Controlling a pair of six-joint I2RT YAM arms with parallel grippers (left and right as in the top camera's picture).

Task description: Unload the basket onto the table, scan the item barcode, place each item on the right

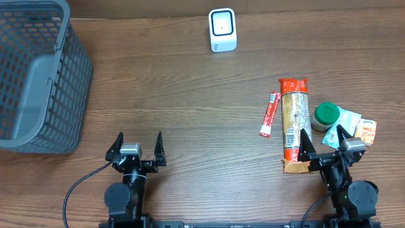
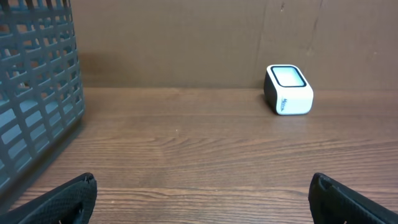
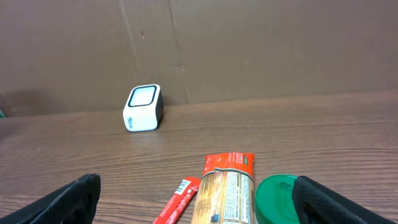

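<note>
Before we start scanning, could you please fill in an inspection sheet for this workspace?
Surface: brown wooden table.
Job's things: white scanner at the far edge; long package, red stick packet, green-lidded jar, teal packet and orange packet at right.
Clutter: grey basket, far left.
Grippers: left gripper and right gripper open, fingers holding nothing.
Cables: left-arm cable, right-arm cable, both black.
Surroundings: brown panel wall behind the table.

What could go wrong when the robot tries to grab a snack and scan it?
The long packet, green-lidded jar and small packets lie crowded together, so the open right gripper might knock the jar or pinch two things at once. The scanner stands far across the table from them, so a long packet could sag or slip on the way.
</note>
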